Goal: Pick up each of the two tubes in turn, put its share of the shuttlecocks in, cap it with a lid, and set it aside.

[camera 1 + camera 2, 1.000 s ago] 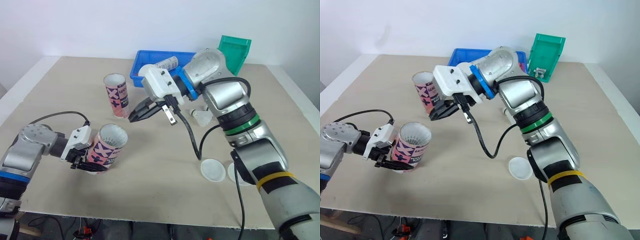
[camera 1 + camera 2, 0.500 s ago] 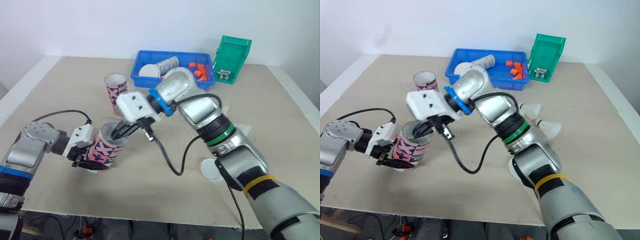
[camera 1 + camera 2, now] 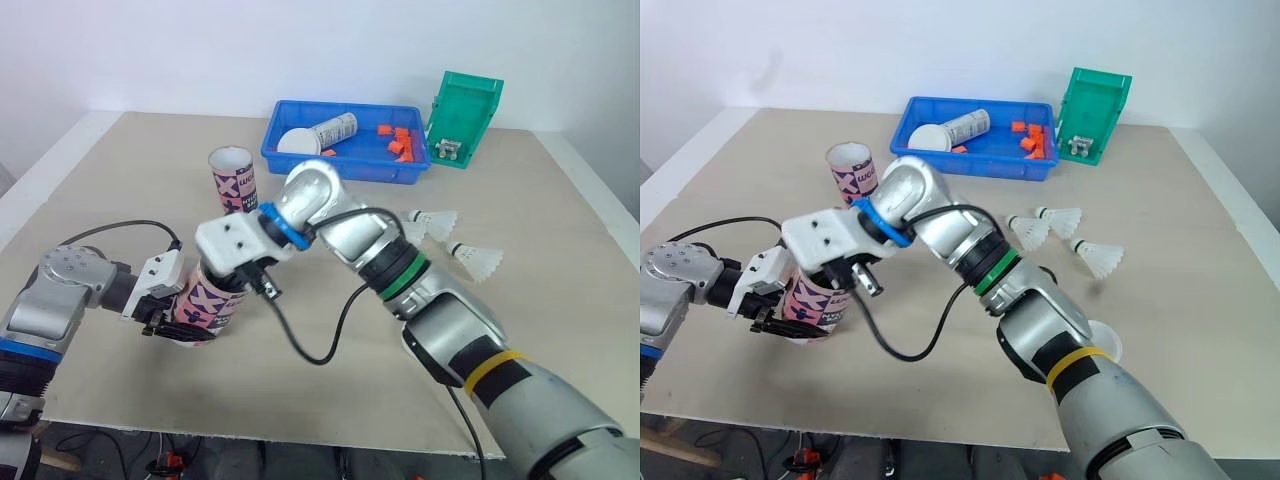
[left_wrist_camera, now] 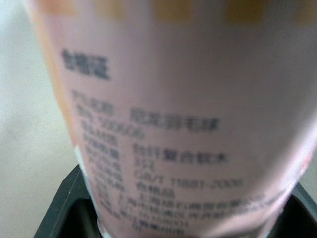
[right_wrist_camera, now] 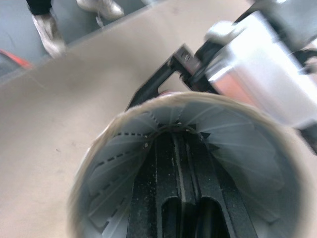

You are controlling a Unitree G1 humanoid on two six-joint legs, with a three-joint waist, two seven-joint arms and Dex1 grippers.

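The left claw pinches the pink tube near its bottom end. The tube is at the front left part of the table and leans, with its open mouth turned up toward the right arm. In the left wrist view the printed wall of the tube sits between the two black fingers.

The right claw reaches down into the mouth of this tube. Its two fingers are pressed together side by side, and the white feathers of a shuttlecock stand around them inside the tube.

The second tube stands upright, further back, near the blue tray. Three more shuttlecocks lie on the table beside the right arm. A white lid lies partly behind that arm.
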